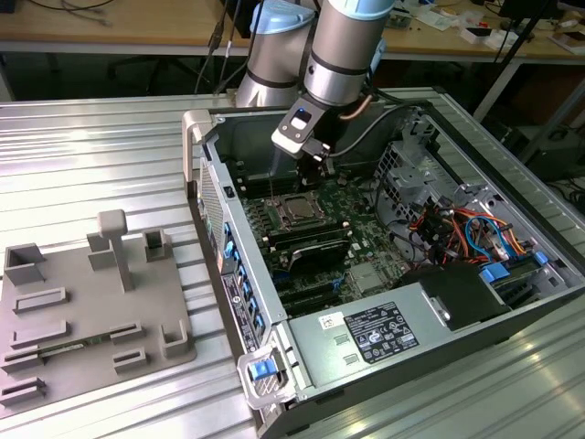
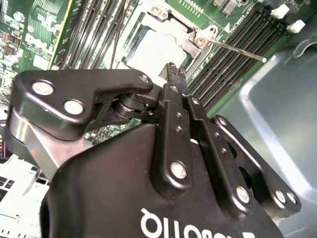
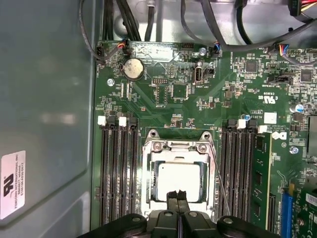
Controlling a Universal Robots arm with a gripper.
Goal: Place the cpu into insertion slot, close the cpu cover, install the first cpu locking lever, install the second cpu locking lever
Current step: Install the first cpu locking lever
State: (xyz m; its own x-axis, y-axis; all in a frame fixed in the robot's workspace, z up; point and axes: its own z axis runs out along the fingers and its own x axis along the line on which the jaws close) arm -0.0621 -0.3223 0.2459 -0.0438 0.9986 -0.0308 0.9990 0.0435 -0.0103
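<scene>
Risk is lying chiefly with the locking lever (image 3: 218,173), which is standing free as a thin wire rod slanting away from the socket and crossing beside the memory slots (image 3: 238,168). A sideways nudge from the hand (image 3: 177,196) would probably be bending the rod or dragging it over those slots instead of under its catch. Downward force is posing a second hazard. The cpu cover (image 3: 178,145) is apparently lying flat over the insertion slot (image 3: 155,173), with the cpu (image 3: 177,179) sitting inside and showing pale through the window. Pressure on one edge alone could be skewing the frame or loading the chip unevenly against the socket. In both wrist views the hand is clenched, its two fingertips (image 2: 171,74) pressing together with nothing showing between them. The tips are hovering at the edge of the cpu; whether they are touching metal cannot be told. In the exterior view the arm is reaching down into the open computer case (image 1: 457,329) on the tabletop (image 1: 91,137).
</scene>
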